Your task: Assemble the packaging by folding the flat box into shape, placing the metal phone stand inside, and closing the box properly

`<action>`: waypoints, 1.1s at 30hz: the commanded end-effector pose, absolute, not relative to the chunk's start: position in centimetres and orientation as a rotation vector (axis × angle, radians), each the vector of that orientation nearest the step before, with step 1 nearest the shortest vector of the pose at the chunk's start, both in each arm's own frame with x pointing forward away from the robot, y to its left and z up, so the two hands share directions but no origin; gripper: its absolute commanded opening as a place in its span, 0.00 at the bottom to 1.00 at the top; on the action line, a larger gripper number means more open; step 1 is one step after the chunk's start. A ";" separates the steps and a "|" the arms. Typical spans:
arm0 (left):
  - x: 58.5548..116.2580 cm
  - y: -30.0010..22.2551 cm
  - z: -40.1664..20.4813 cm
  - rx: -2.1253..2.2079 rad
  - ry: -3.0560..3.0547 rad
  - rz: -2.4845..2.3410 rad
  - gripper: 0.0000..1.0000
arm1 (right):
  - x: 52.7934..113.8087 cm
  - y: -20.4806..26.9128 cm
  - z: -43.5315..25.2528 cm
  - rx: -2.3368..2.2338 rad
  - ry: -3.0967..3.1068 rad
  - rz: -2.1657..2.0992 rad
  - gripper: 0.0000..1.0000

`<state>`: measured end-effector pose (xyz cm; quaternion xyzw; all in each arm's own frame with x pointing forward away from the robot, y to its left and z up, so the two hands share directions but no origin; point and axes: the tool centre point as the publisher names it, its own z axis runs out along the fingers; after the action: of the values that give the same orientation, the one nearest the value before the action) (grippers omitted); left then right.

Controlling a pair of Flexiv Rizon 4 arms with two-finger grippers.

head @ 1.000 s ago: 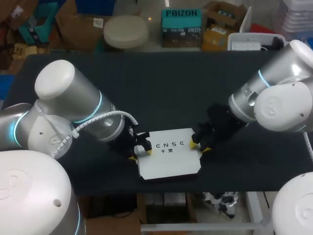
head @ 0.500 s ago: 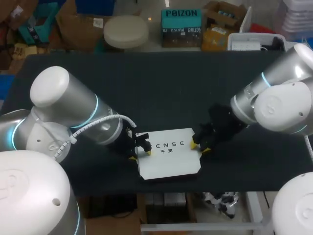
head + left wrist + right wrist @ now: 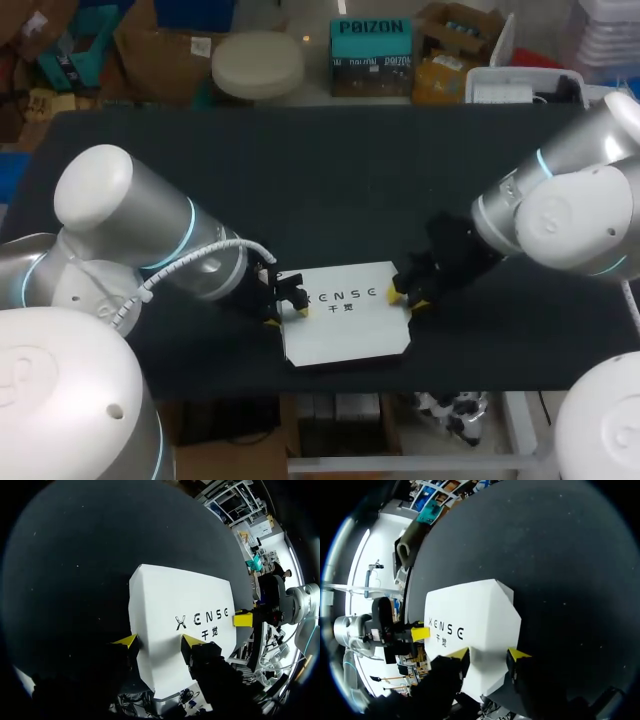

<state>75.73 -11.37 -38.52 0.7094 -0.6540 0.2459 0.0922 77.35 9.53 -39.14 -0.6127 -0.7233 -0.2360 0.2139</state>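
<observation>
Sitting on the black bench [image 3: 330,180] near its front edge is the white box [image 3: 345,325], folded into shape and shut flat, so can't see what's inside it. Left pincer [image 3: 286,316] is at the box's left end with fingers spread, straddling that edge, and right pincer [image 3: 408,298] is doing the same at the right end, spread around the corner.

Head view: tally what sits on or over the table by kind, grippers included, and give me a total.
White box: 1
Grippers: 2, the left gripper and the right gripper, one at each end of the box
Total: 3
</observation>
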 end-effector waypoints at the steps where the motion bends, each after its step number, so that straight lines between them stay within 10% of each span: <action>1: 75.6 -11.8 -39.1 2.099 -1.939 0.751 0.56 | 77.1 9.9 -39.4 -1.703 -2.007 -0.668 0.49; 33: 75.3 -11.0 -38.9 1.844 -1.892 0.861 0.53 | 77.2 10.1 -39.8 -1.663 -1.961 -0.719 0.49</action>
<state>75.23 -11.14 -38.57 0.6594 -0.6703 0.2959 0.1686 77.03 9.95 -39.52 -0.6077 -0.7142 -0.2622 0.2279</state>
